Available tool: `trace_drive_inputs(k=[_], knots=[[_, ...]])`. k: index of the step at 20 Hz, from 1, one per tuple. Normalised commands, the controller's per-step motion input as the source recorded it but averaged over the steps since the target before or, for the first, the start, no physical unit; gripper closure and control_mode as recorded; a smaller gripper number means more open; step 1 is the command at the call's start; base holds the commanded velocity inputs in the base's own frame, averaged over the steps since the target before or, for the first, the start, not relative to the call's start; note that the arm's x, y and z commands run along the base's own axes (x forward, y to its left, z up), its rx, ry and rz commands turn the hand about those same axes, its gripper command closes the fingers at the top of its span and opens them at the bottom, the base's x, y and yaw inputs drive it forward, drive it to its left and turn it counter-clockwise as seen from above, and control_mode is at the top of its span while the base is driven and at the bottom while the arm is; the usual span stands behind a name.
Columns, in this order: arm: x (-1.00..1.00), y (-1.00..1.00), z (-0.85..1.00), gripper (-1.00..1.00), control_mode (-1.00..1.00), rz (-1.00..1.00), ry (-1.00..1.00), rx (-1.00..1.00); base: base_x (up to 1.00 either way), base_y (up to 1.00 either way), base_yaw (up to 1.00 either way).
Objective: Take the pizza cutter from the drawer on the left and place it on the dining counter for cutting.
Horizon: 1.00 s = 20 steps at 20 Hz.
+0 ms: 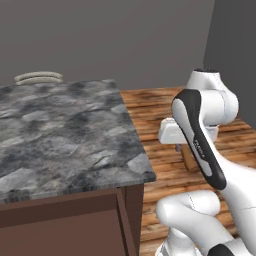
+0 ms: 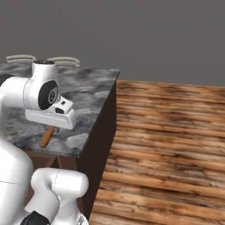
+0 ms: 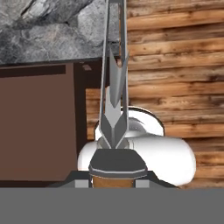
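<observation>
we saw the white arm raised beside the corner of the long grey, black and white marbled stone dining counter (image 1: 65, 135), which sat over dark brown wooden cabinets (image 1: 60, 225). in the right base view a thin orange handle of the small slender pizza cutter (image 2: 47, 136) stuck out below the white hand, slanting down toward the counter's near edge, in front of the stone top. whether it touched the stone we could not tell.

in the hand view the two-finger gripper (image 3: 114, 177) sat narrow, clamped on the orange handle at the bottom of the picture, and the cutter's grey metal frame and blade (image 3: 114, 87) rose straight away from the fingers. beyond the blade lay the counter's marbled corner (image 3: 52, 30), the dark brown cabinet side below it, and the plank wooden floor (image 3: 175, 65) to the right.

in the left base view the hand hung past the counter's right edge, over the wooden floor (image 1: 160, 110), with the fingers hidden behind the arm's dark-striped link. pale curved chair backs (image 2: 63, 60) showed at the counter's far side.
</observation>
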Motion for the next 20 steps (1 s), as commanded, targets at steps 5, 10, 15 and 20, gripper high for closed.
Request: trace_drive_inputs(k=[5, 10, 15, 20], knots=[[0.08, -0.08, -0.02, 1.0, -1.0, 0.0, 0.0, -0.11, 0.0, 0.0, 0.0], [0.01, -0.15, 0.0, 1.0, -1.0, 0.0, 0.0, -0.04, 0.0, 0.0, 0.0], [0.08, -0.2, 0.0, 1.0, -1.0, 0.01, 0.0, 0.0, 0.0, 0.0, 0.0], [0.04, -0.1, 0.0, 1.0, -1.0, 0.01, 0.0, 0.0, 0.0, 0.0, 0.0]])
